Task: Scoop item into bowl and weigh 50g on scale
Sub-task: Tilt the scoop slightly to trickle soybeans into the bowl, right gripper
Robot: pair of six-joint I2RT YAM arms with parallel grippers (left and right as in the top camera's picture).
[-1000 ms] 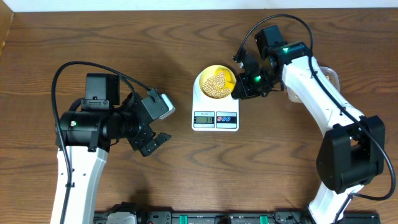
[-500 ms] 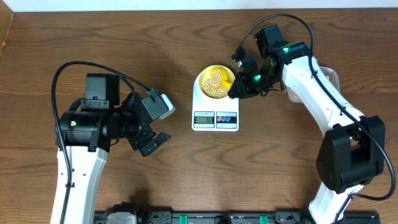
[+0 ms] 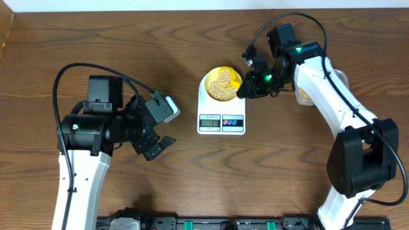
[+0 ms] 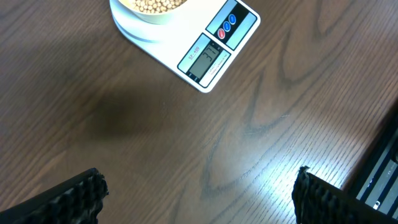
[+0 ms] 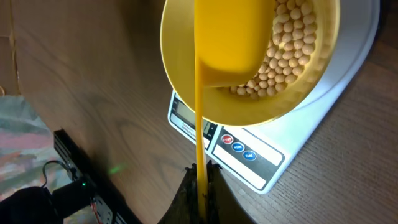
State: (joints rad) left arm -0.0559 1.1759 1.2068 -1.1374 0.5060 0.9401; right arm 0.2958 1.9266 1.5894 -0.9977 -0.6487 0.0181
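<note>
The pale yellow bowl [image 3: 221, 84] stands on the white scale [image 3: 221, 114] and holds many tan beans [image 3: 223, 89]. In the right wrist view the bowl [image 5: 180, 93] and beans [image 5: 292, 43] fill the top. My right gripper [image 3: 246, 89] [image 5: 202, 177] is shut on the handle of a yellow scoop [image 5: 227, 37], whose cup is tipped over inside the bowl. My left gripper [image 3: 156, 145] [image 4: 199, 193] is open and empty, left of the scale [image 4: 211, 53], over bare wood.
A clear plastic tub with more beans [image 3: 305, 92] sits at the right, mostly hidden behind my right arm. The scale's display [image 3: 209, 121] and three coloured buttons [image 3: 232, 121] face the front edge. A black rail [image 3: 211, 223] runs along the front.
My right gripper has shifted slightly up and right, and the scoop has tilted further over the bowl. The left arm has not moved.
</note>
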